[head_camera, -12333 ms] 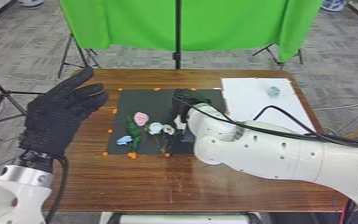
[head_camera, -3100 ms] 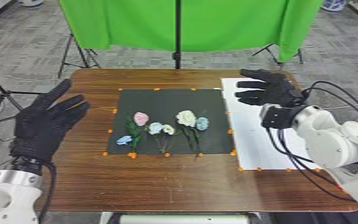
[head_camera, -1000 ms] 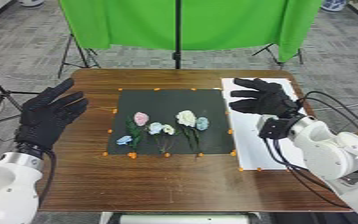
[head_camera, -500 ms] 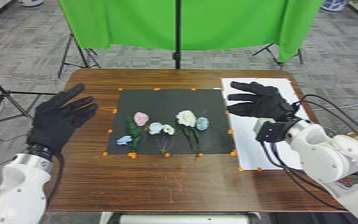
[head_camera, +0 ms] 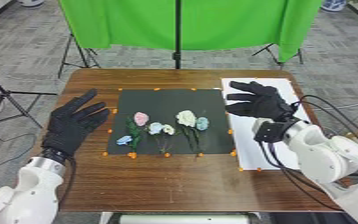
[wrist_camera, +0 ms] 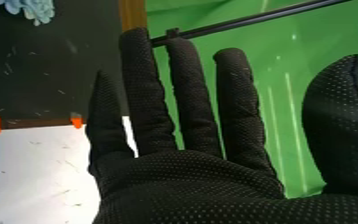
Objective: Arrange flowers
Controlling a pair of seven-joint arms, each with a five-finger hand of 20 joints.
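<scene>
Compared with 12.3 s ago, the blue-green flower (head_camera: 202, 123) has left the white sheet (head_camera: 251, 150) and lies on the dark mat (head_camera: 158, 102), and the right hand (head_camera: 262, 105) has come away from the mat to the sheet's side. Since 0.5 s ago, the left hand (head_camera: 71, 125) has shifted inward, closer to the mat, while the flowers stay put

The right hand is released over the white sheet, its fingers extended and spread, the thumb held apart from them. The blue-green flower is the nearest to it, off to its left and a little closer to the robot. Just beside that flower, farther left of the hand, is the white flower (head_camera: 186, 118), and the 2 stems run side by side toward the robot. Farther left again come the cream bloom (head_camera: 168, 129) and the pale blue bloom (head_camera: 156, 127), close together, then the pink flower (head_camera: 141, 118)

The left hand is also open, at the mat's left side, fingers pointing away from the robot. To its right are the pink flower and, closer to the robot, the blue flower (head_camera: 124, 140)
</scene>
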